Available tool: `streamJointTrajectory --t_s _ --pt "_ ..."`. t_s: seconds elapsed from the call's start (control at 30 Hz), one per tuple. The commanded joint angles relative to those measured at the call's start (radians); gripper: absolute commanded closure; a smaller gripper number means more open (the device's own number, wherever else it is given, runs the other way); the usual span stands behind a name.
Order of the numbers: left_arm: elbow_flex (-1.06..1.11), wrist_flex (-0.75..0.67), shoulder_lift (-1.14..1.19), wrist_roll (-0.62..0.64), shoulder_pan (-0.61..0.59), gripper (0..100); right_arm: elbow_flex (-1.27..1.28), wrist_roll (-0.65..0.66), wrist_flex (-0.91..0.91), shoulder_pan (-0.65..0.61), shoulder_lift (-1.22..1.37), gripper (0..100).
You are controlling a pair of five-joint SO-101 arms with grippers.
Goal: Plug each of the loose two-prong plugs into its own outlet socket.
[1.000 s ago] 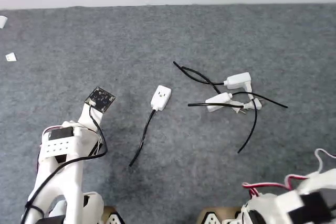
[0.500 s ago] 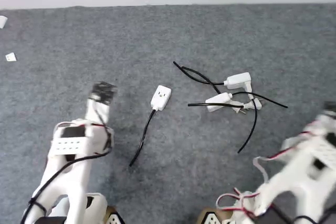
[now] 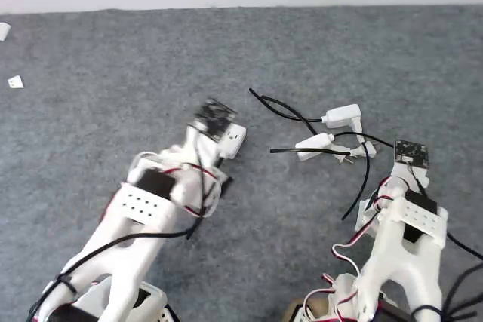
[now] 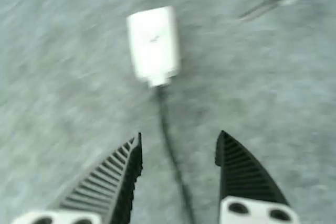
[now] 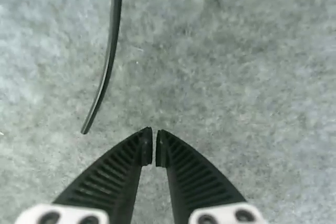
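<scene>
The fingers of the left gripper [image 4: 178, 139] are spread wide and nothing is held between them. They are poised over the grey mat [image 3: 90, 111] just short of the outlet socket [image 4: 153, 43]. The socket's cord [image 4: 164, 114] is seen running from the socket's near end through the gap between the two fingers. In the high view the left arm [image 3: 143, 209] is stretched towards the outlet socket [image 3: 234, 141], and part of the socket is covered by the arm's wrist.

The fingers of the right gripper [image 5: 154, 132] are closed tip to tip, with only a hairline slit left between them, and nothing is gripped. They are pointed at bare mat, and the free end of a black cord [image 5: 107, 61] lies just beside them, untouched. The right arm [image 3: 407, 224] is placed well apart from the outlet socket, beyond the plugs.

Two white plugs lie loose between the outlet socket and the right arm. The upper plug [image 3: 343, 116] is the farther of the two from the socket, and the lower plug [image 3: 315, 145] is the nearer. Their black cords [image 3: 362, 179] are tangled across one another.

Two small white scraps [image 3: 15, 81] lie far from the socket, at the mat's opposite edge.
</scene>
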Motion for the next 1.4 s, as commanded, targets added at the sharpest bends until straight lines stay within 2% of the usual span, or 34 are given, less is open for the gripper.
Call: streamJointTrajectory --t_s 0.0,0.23,0.6,0.83,0.97,1.37 --pt "-0.114 -0.048 0.091 0.014 0.075 78 -0.003 0.011 -0.012 -0.007 -0.024 98.3" --pt "-0.378 -0.041 0.465 0.005 0.072 81 -0.003 0.021 -0.010 -0.005 -0.024 98.3" --pt "-0.705 -0.041 0.786 -0.052 0.025 83 0.000 0.051 -0.008 -0.005 -0.030 98.3" --pt "-0.745 0.015 0.819 -0.098 -0.054 83 0.000 0.052 -0.008 -0.007 -0.030 98.3" --pt "-0.743 0.072 0.819 -0.190 -0.077 83 0.000 0.052 -0.008 -0.007 -0.030 98.3" --pt "-0.743 0.078 0.815 -0.184 -0.060 83 0.000 0.052 -0.008 -0.007 -0.030 98.3"
